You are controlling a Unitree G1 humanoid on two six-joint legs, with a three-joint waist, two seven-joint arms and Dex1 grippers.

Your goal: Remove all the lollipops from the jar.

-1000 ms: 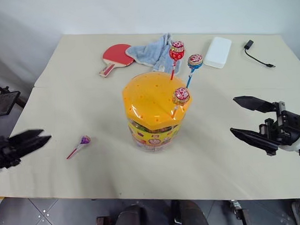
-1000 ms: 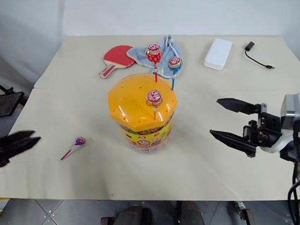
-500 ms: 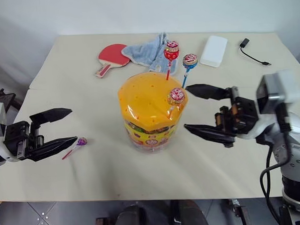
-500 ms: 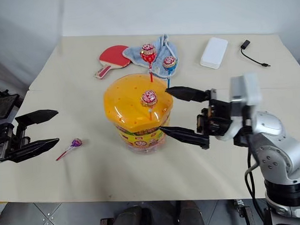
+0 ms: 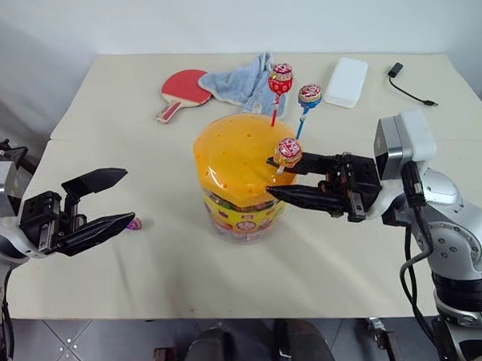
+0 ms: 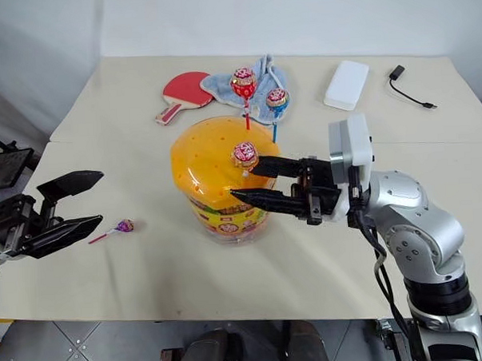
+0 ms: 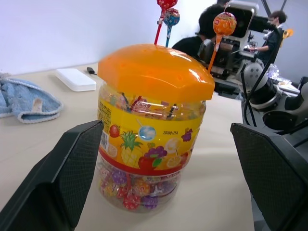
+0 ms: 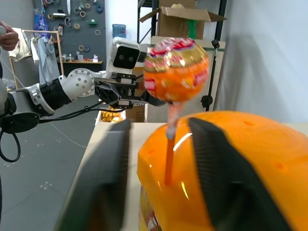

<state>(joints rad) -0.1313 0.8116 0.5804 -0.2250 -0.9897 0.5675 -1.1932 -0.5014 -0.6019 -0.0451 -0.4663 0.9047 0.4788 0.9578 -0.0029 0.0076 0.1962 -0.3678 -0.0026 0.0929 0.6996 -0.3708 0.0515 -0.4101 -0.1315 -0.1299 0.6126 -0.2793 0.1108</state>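
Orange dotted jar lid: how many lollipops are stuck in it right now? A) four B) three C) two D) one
B: three lollipops stand in the lid of the clear plastic jar: a red-wrapped one, a blue-stick one and an orange-stick one; a fourth, purple one lies on the table.
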